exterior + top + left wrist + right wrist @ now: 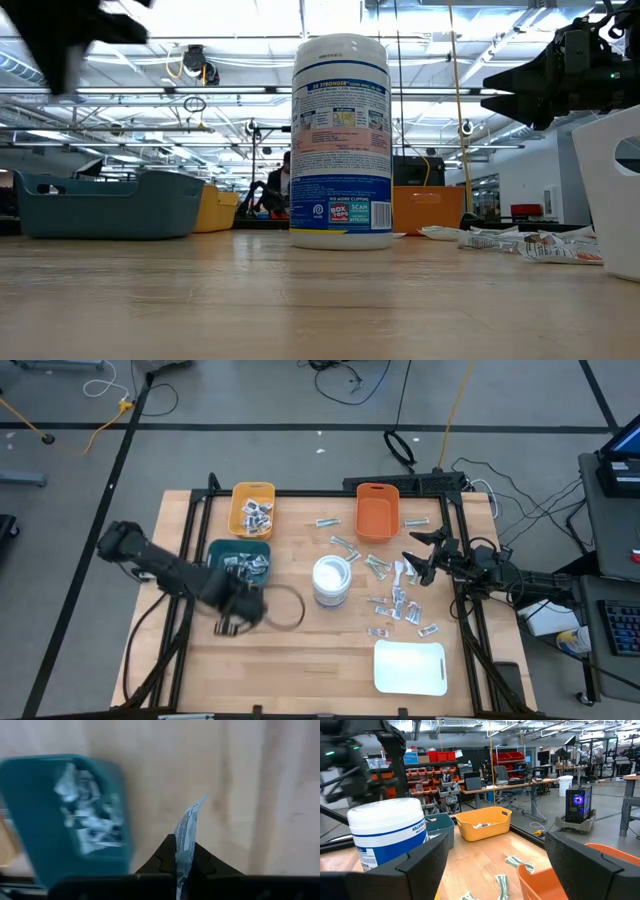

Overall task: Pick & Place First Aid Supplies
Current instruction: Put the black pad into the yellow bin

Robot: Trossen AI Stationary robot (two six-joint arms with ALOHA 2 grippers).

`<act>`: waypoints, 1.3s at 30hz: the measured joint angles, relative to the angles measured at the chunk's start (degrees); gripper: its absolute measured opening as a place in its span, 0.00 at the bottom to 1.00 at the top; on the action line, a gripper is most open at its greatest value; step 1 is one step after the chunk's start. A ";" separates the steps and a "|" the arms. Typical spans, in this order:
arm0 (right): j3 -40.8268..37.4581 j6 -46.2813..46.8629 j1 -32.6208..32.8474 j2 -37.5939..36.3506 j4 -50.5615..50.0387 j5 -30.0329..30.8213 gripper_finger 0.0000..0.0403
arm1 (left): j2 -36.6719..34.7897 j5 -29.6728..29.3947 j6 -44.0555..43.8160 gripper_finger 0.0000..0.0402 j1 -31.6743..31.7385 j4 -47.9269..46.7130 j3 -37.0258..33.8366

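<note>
Left gripper (182,870) clamped 1 thin packet (186,837) near the teal bin (222,553) | packet looked light, limp, best pinched by an edge | right gripper (425,563) waited, fingers apart, over scattered packets (400,603).

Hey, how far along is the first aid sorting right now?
Partly done. The teal bin and yellow bin already hold packets. In hand: the left hand is shut on one packet near the teal bin. Left: loose packets are scattered on the table by the open right hand, and the orange bin looks empty.
</note>
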 joint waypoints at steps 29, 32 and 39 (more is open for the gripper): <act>-0.02 0.02 0.00 0.00 0.00 -0.02 0.81 | 5.35 -1.36 56.99 0.01 68.20 13.63 3.14; 0.00 0.00 0.02 0.00 0.00 0.00 0.81 | 9.72 -2.74 57.03 0.01 69.22 16.85 4.13; 0.00 0.02 0.00 0.00 0.00 0.00 0.81 | 18.71 -0.44 55.63 0.01 71.46 24.43 6.14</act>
